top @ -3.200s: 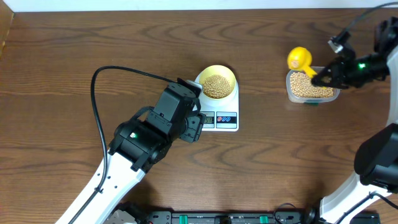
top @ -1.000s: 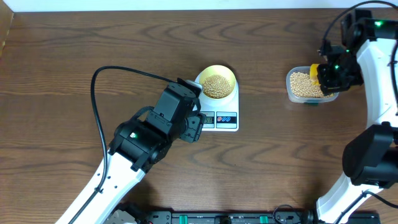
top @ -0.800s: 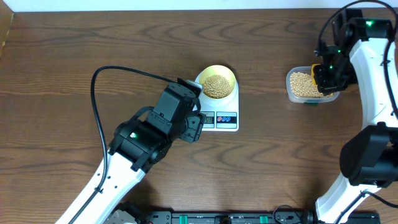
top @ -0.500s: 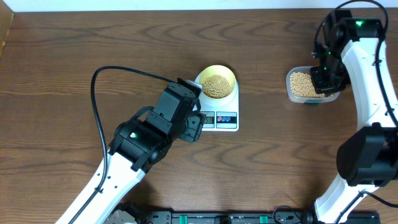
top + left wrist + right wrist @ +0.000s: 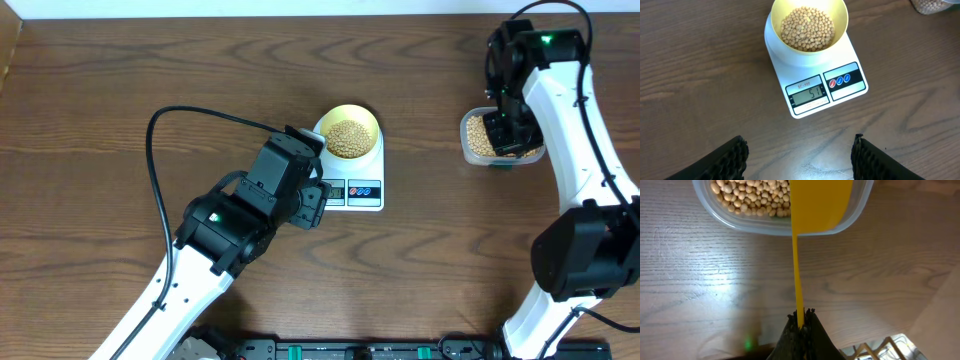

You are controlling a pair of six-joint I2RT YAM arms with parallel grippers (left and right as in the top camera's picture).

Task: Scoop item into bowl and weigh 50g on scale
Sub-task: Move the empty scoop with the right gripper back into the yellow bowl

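The right hand (image 5: 801, 316) is clamped on the yellow scoop (image 5: 817, 202) at the tub (image 5: 735, 222). The left hand (image 5: 801, 159) hangs part open and empty before the scale (image 5: 840, 61).

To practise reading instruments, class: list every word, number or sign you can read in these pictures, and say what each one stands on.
"51": on the display of the scale.
"SF-400": in small print just above the display.
Marks on the three buttons: too small to read.
Small red print just below the display: too small to read.
No other text shows in any view.
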